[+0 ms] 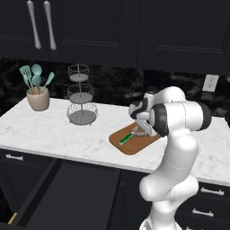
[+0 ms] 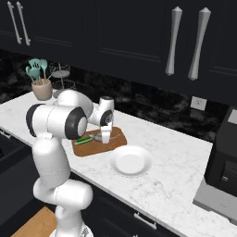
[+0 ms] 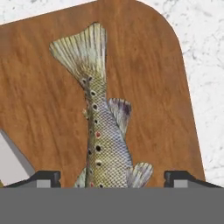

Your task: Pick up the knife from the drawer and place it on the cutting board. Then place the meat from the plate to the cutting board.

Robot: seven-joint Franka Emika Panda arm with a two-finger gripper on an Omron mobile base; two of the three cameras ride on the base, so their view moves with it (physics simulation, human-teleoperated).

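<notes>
fish (image 3: 101,131) head below the frame edge, knife (image 3: 11,159) blade seemingly cropped

Cutting board (image 3: 39,100): reddish-brown wood, visible grain, matt. Fish (image 3: 98,131): scaly, spotted skin, ribbed tail fin. Counter (image 1: 54,130): white marble, grey veining. Plate (image 2: 131,161): smooth white. Basket stand (image 1: 81,96): wire.

The cutting board (image 2: 99,141) is lying on the counter (image 1: 54,130), with the knife (image 1: 125,139) and the fish (image 3: 99,131) sitting side by side on it. The plate (image 2: 131,162) is resting just beside the board. The tiered basket stand (image 1: 81,95) and utensil crock (image 1: 38,99) are standing farther along, near the wall. The drawer (image 1: 67,193) is hanging open below the counter.
</notes>
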